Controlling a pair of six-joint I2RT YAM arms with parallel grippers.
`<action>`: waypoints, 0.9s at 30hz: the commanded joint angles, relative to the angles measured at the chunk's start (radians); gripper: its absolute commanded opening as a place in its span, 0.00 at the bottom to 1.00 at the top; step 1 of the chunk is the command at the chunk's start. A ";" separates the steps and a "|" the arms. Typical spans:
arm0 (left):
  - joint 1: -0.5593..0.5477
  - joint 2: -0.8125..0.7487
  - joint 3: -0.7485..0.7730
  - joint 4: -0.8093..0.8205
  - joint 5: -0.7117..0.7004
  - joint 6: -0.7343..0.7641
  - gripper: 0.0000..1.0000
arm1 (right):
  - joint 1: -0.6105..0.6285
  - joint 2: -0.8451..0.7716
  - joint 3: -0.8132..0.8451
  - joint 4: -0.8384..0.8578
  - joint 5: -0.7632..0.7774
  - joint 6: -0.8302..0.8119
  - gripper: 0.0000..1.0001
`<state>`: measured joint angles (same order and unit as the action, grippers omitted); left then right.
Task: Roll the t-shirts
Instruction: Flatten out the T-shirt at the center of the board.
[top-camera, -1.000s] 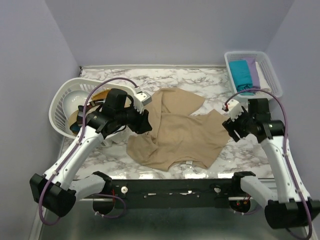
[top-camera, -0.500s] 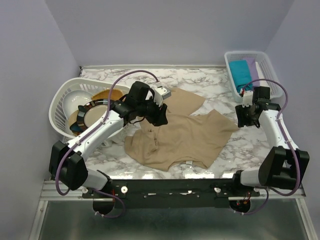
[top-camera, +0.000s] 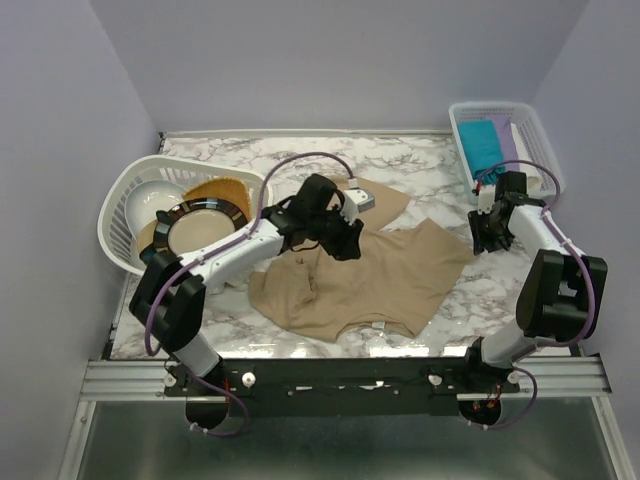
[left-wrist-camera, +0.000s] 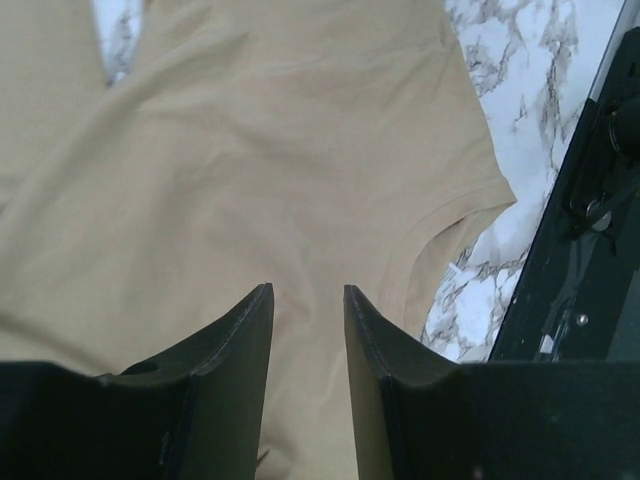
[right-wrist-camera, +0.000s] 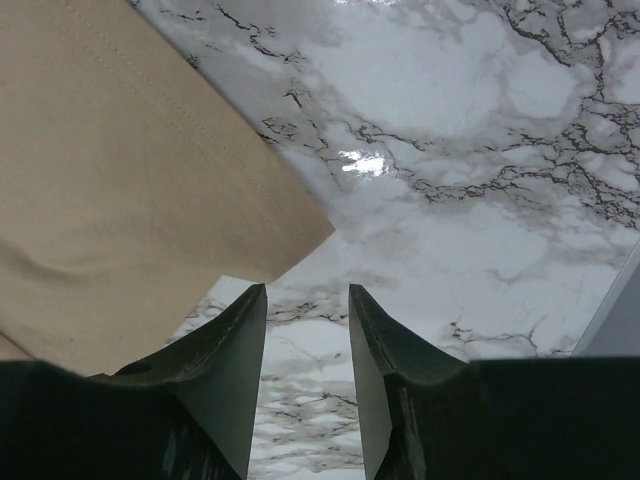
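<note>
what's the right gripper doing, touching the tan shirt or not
Not touching. In the right wrist view the corner of the tan shirt runs behind one finger of the right gripper, but it hovers and does not press the cloth.

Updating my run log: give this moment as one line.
left gripper open over beige cloth t-shirt | right gripper open beside its corner
</note>
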<state>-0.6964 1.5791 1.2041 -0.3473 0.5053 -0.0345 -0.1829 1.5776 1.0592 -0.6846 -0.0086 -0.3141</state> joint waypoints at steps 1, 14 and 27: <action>-0.106 0.172 0.037 0.160 0.015 -0.002 0.36 | -0.003 -0.007 0.041 0.011 0.015 -0.031 0.48; -0.149 0.220 -0.167 0.038 -0.056 0.073 0.06 | -0.003 0.022 0.025 -0.068 -0.045 0.006 0.49; -0.129 0.142 -0.195 -0.139 -0.056 0.064 0.12 | 0.010 0.097 0.038 -0.078 -0.099 0.024 0.48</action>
<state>-0.8272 1.7462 0.9913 -0.3573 0.4759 -0.0036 -0.1825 1.6379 1.0737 -0.7345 -0.0742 -0.2955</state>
